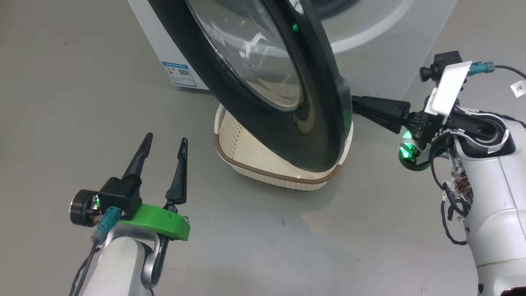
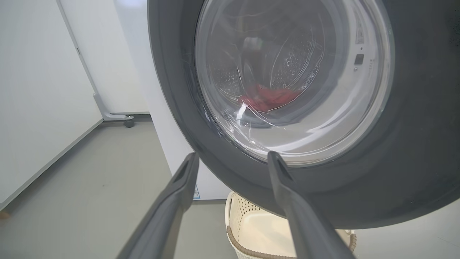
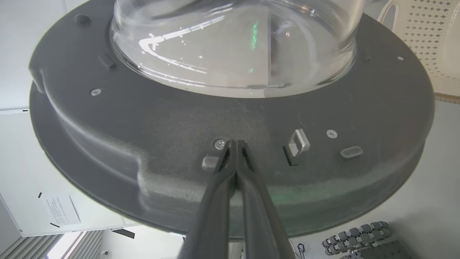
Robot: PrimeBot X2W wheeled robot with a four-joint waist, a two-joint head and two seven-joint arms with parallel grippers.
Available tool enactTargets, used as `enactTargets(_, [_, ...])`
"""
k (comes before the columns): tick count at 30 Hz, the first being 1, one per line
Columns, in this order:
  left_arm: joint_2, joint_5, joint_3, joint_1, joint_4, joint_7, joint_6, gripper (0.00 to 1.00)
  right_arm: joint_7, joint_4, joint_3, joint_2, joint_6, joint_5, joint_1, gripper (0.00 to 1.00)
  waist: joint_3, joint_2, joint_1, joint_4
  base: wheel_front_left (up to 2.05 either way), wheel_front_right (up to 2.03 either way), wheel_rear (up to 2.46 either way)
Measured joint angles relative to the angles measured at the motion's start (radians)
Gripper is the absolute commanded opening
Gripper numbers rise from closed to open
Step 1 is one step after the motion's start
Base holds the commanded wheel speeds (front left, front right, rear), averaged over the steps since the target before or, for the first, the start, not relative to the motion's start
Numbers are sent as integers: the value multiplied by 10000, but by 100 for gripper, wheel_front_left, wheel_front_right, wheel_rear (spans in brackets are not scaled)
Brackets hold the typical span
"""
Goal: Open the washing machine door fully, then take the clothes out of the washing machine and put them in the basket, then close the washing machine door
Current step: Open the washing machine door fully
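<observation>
Clothes, bright red with a white scrap, lie low in the steel drum of the washing machine, seen through the glass bowl of the washing machine door. The door's black rim hangs over the cream basket on the floor. The left gripper is spread wide. The right gripper, fingers pressed together, touches the door's inner face.

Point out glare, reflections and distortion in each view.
Head view: pale reflections streak the glass of the washing machine door, a green glint on its rim. Left wrist view: the clothes look smeared and warped through the glass. Right wrist view: white glare streaks cross the glass bowl.
</observation>
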Motion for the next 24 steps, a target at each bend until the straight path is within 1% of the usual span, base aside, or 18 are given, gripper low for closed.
enactTargets(8, [8, 94, -33, 119, 63, 0, -4, 100, 324, -314, 531, 190, 6, 0, 360, 0, -278, 0, 0, 215, 0, 0, 0])
enactTargets(10, [12, 94, -65, 122, 81, 0, -6, 100, 387, -458, 640, 290, 59, 4, 367, 0, -336, 0, 0, 292, 0, 0, 0])
enactTargets(24, [21, 86, -238, 320, 136, 0, -12, 100, 627, -1104, 1467, 462, 75, 94, 870, 0, -600, 0, 0, 905, 0, 0, 0])
